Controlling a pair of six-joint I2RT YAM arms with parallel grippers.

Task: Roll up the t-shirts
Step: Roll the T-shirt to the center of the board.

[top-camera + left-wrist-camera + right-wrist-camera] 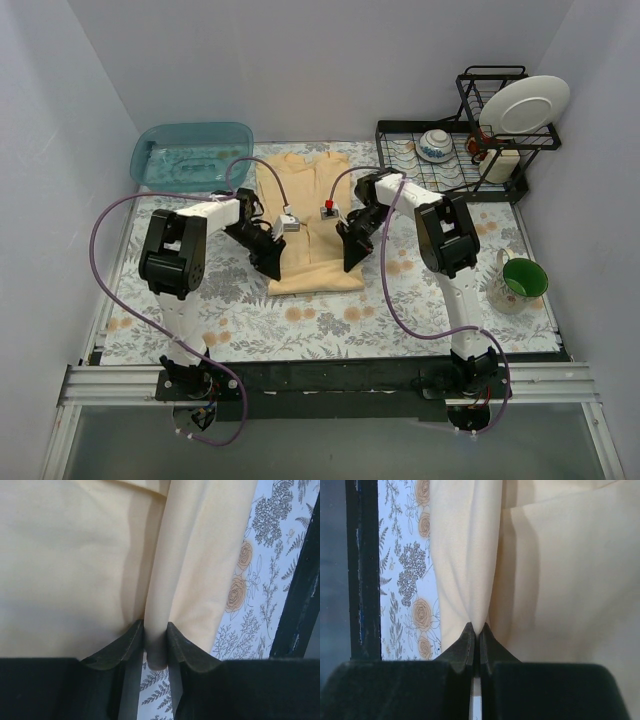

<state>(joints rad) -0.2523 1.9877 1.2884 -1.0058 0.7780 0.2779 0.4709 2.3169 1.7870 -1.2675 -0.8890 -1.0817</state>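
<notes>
Looking down on a pale yellow t-shirt [312,205], lying flat except for its folded-over near end, in the middle of the flowered table cover [330,325], with the collar end pointing to the far wall and the hem end pointing to the arm bases.

Gripping it on both long sides, close to the hem. Pinching a raised fold of the right edge with the right gripper [352,258], with fingers [465,647] pressing tight together on the cloth. Holding a rounded fold of the left edge with the left gripper [268,262], with fingers [125,647] standing a little apart and cloth filling the gap and touching both of them.

Leaving a wide band of bare cover between the hem and the black rail [330,385] at the near edge of the table. Leaving free cover also on the left side, out to the table border.

Crowding only at the far end: a blue tub [192,155] sitting just beside the left shoulder of the shirt, and a dish rack [450,150] with a white plate [523,105] standing near the right shoulder, not touching it. Standing well apart on the right, a green cup [524,278].
</notes>
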